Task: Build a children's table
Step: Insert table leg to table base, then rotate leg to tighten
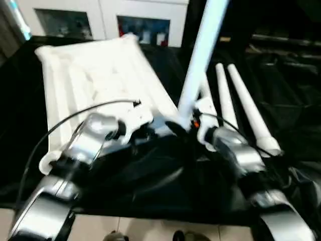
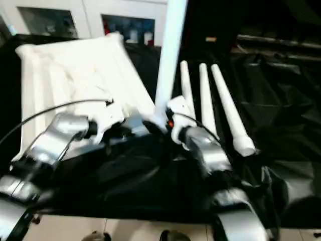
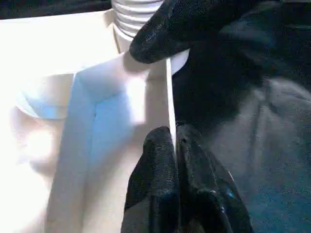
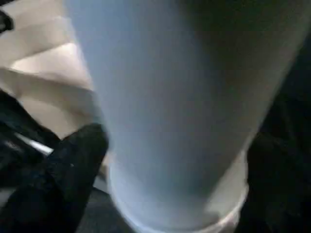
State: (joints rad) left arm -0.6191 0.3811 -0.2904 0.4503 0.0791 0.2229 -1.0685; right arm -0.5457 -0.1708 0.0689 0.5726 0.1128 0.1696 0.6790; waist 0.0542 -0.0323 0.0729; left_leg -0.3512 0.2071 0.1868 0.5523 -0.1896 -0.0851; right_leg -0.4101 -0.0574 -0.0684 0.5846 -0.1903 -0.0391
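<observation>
Left claw clamped on tabletop rim; right claw apart around upright leg. Risk: unsupported, half-seated leg topples.

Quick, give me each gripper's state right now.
Left gripper: shut on the thin side wall of the tabletop.
Right gripper: open, fingers either side of the upright table leg, not clamping it.

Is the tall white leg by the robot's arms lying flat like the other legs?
No, the tall leg stands upright at the near corner of the table top, while three other legs lie flat on the black cover.
</observation>
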